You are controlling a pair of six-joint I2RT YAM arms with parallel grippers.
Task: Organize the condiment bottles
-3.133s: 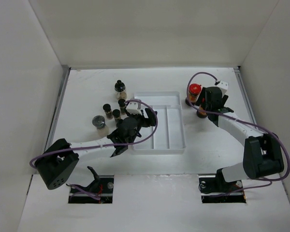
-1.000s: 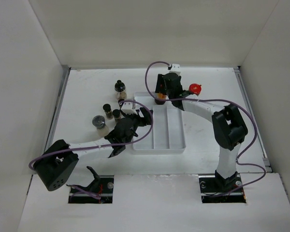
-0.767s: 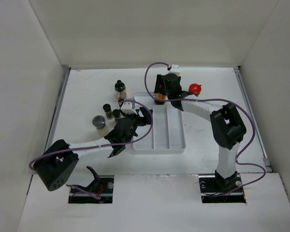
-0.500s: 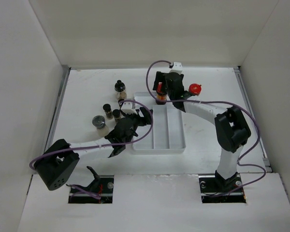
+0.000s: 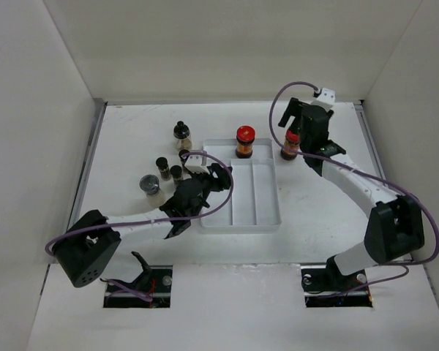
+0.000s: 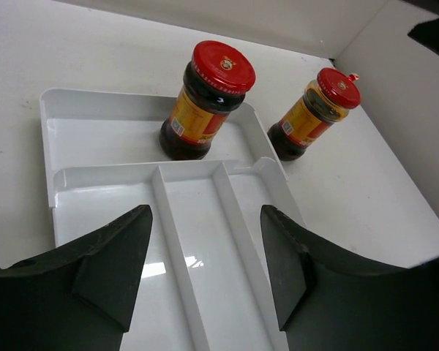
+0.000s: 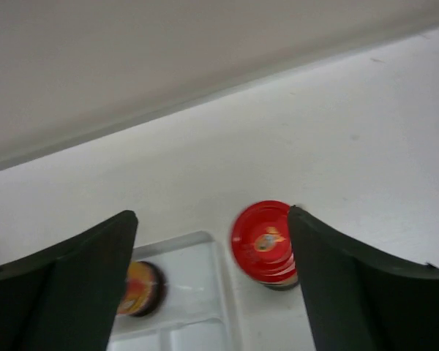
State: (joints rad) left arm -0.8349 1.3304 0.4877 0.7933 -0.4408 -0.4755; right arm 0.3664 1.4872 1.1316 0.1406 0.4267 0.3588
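One red-capped jar (image 5: 244, 141) (image 6: 205, 102) stands upright in the back compartment of the white divided tray (image 5: 263, 199) (image 6: 95, 139). A second red-capped jar (image 5: 287, 151) (image 6: 314, 113) (image 7: 265, 243) stands on the table just right of the tray. My right gripper (image 5: 293, 131) (image 7: 212, 281) hovers open above it, holding nothing. Over the tray's left front part my left gripper (image 5: 207, 186) (image 6: 205, 270) is open and empty. Left of the tray stand black-capped bottles (image 5: 181, 132) (image 5: 163, 164) (image 5: 176, 172) and a silver-capped jar (image 5: 150, 183).
White walls close in the table on the left, back and right. The tray's long front compartments (image 6: 197, 248) hold nothing. The left arm's purple cable (image 5: 223, 175) loops over the tray's left edge.
My right gripper has let go of the red-capped jar in the tray's back compartment and has swung right, over the second red-capped jar. The left arm has stayed put.
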